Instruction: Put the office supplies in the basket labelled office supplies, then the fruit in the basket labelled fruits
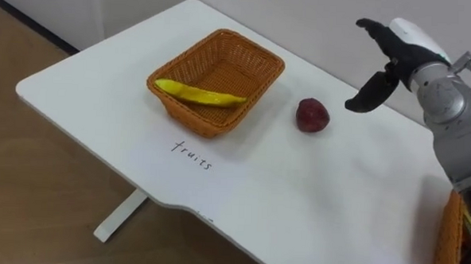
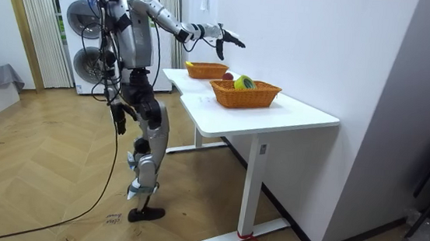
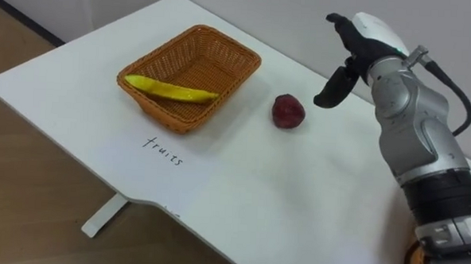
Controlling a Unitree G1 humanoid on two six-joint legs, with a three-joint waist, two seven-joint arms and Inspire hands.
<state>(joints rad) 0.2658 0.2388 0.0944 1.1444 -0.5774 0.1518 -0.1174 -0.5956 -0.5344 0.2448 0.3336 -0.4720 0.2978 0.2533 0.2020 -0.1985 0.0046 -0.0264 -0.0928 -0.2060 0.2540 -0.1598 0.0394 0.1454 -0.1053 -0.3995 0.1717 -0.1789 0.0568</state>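
Right hand (image 1: 398, 53) hovers beyond and right of the fruit basket (image 1: 258, 60), fingers spread wide, holding nothing. Red fruit (image 1: 312, 115) sits on the table (image 1: 296, 206) just right of that basket. Banana (image 1: 199, 94) lies inside along its near wall.

Risk: if I close off-centre, the round fruit gets nudged and rolls away from the basket.

Second basket (image 1: 447, 237), far right of the fruit basket, is cut off, its contents too small to name. Left hand (image 2: 119, 118) hangs by my hip, open.

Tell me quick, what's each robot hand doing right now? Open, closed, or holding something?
Right robot hand: open, holding nothing, above the white table near the dark red round fruit.
Left robot hand: hangs at the robot's side; open.
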